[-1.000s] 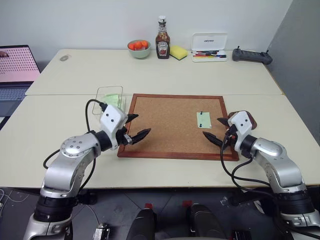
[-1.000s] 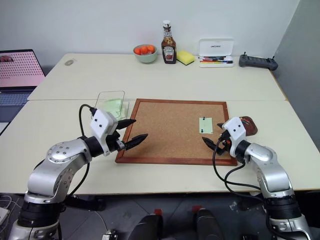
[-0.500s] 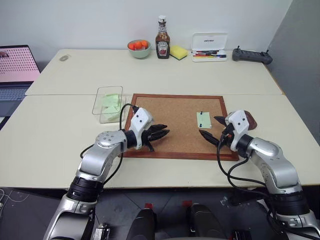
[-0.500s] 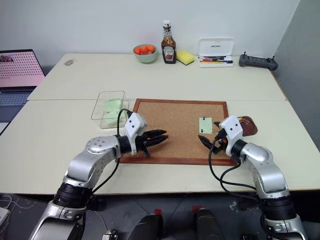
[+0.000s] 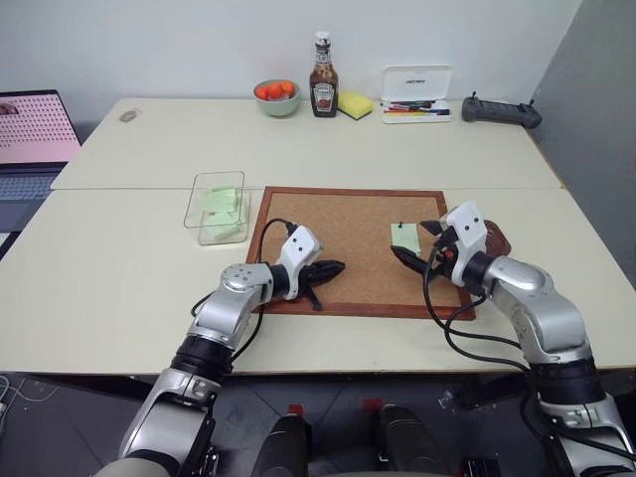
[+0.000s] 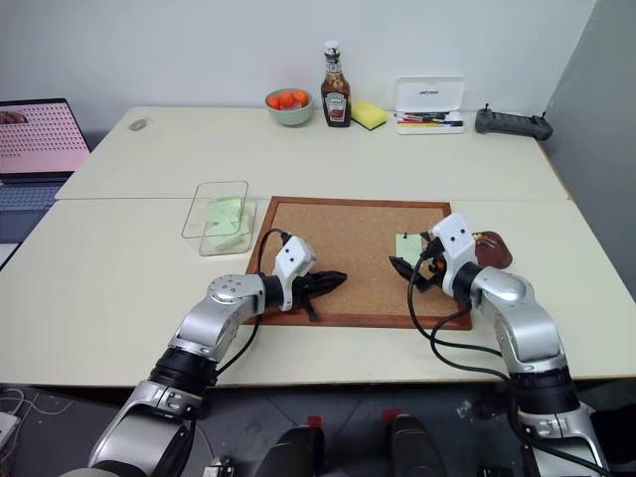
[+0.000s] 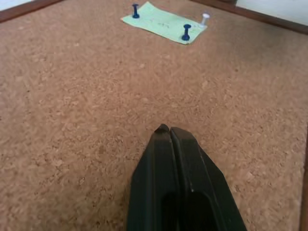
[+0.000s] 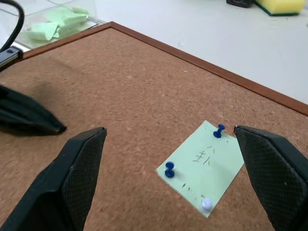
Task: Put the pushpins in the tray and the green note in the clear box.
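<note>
**Note pinned on the cork board, both grippers near it**

Head views: the small dark reddish-brown oval tray (image 5: 494,241) is mostly hidden behind the right gripper (image 5: 417,250), so its content is hard to make out. The pale green rectangular paper note (image 5: 403,238) lies on the brown cork board with the wooden frame (image 5: 338,214), near its right edge; from here the pushpins are only tiny dark dots. The clear plastic rectangular box (image 5: 216,207) stands on the cream surface (image 5: 119,258) just beside the left edge of the board, and green paper pieces lie in it. The left gripper (image 5: 336,266) is clenched over the lower left part of the board; one second ago it was spread wide and nearer to the box. The right gripper is released wide and is now closer to the note than before.

Left wrist view: the two black fingers (image 7: 179,183) are pressed together, holding nothing. Far ahead, the note carries two dark blue pushpins (image 7: 186,32) and one white pin (image 7: 205,18).

Right wrist view: the note lies between the two spread fingers (image 8: 77,168). I count three pins again. The box is cut off at the corner.
</note>
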`<state>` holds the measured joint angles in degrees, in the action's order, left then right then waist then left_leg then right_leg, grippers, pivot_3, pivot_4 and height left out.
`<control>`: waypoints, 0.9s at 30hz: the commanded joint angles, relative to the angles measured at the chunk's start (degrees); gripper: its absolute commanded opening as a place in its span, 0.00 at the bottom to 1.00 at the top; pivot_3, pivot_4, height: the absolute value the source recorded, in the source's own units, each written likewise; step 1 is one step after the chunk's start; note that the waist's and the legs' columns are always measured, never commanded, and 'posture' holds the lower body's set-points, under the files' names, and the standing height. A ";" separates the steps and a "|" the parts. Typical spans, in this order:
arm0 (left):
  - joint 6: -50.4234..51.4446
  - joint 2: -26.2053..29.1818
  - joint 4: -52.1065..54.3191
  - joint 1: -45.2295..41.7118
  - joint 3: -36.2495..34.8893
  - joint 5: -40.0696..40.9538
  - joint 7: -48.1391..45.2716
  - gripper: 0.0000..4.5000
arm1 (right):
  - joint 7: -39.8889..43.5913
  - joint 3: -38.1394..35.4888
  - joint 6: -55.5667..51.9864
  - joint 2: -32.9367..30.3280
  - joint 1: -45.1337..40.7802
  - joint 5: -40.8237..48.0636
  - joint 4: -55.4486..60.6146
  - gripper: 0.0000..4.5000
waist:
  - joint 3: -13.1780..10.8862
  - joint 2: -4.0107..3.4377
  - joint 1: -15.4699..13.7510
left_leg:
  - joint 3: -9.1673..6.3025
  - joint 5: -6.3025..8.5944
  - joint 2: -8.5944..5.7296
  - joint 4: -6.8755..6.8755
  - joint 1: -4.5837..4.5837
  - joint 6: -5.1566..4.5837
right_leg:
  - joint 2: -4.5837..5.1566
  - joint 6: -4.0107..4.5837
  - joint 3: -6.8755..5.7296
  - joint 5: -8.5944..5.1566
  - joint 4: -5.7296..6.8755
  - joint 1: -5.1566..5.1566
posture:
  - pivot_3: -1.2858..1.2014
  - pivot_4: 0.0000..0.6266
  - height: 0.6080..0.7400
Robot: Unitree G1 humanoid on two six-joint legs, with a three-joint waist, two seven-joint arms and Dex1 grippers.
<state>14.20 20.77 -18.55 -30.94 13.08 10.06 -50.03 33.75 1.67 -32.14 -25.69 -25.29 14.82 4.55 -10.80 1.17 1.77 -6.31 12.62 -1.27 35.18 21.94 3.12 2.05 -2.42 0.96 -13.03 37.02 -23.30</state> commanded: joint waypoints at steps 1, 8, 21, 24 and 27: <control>-0.34 -0.70 -0.38 0.58 0.48 -0.81 -0.79 0.01 | -0.07 0.99 0.27 0.36 -5.65 -1.72 -6.46 1.00 | 0.00 0.00 0.01 | 0.01 0.00 -0.01 0.00 0.00 0.00 | 0.00 0.00 0.01 0.00 0.00 0.00 | 0.52 0.24 1.00; -0.02 -0.91 1.43 1.81 0.34 -0.84 -0.85 0.01 | -0.42 3.06 6.88 2.61 -14.63 -6.25 -23.24 1.00 | 0.01 -0.01 0.02 | 0.03 0.00 -0.03 0.00 0.00 0.00 | 0.01 -0.01 0.02 0.01 0.00 0.00 | 0.52 0.24 1.00; 1.41 -1.37 4.74 3.11 -0.20 0.07 -0.96 0.00 | -0.67 3.01 15.75 5.47 -21.87 -10.51 -40.68 0.48 | 0.01 -0.02 0.11 | 0.02 0.00 -0.02 0.00 -0.01 0.00 | 0.01 0.00 0.02 0.02 0.02 0.00 | 0.52 0.24 1.00; 1.48 -1.42 4.73 3.15 -0.23 0.04 -0.90 0.00 | -0.73 2.75 16.50 5.56 -22.27 -10.78 -41.88 0.33 | 0.01 -0.02 0.13 | 0.03 0.00 -0.02 0.00 -0.01 0.00 | 0.01 0.00 0.03 0.02 0.03 0.00 | 0.52 0.24 1.00; 1.53 -1.45 4.70 3.18 -0.24 0.00 -0.89 0.00 | -0.55 2.39 16.94 5.55 -22.58 -10.91 -42.40 0.21 | 0.02 -0.03 0.13 | 0.02 0.00 -0.02 0.00 -0.02 0.00 | 0.01 0.00 0.02 0.02 0.04 0.00 | 0.52 0.24 1.00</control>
<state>15.27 19.77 -15.07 -28.41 12.57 10.18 -50.67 33.27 5.34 -16.56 -19.99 -46.22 3.94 -38.12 -10.79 1.14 1.91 -6.30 12.62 -1.29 35.18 21.92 3.12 2.05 -2.42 0.98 -13.01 37.06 -23.30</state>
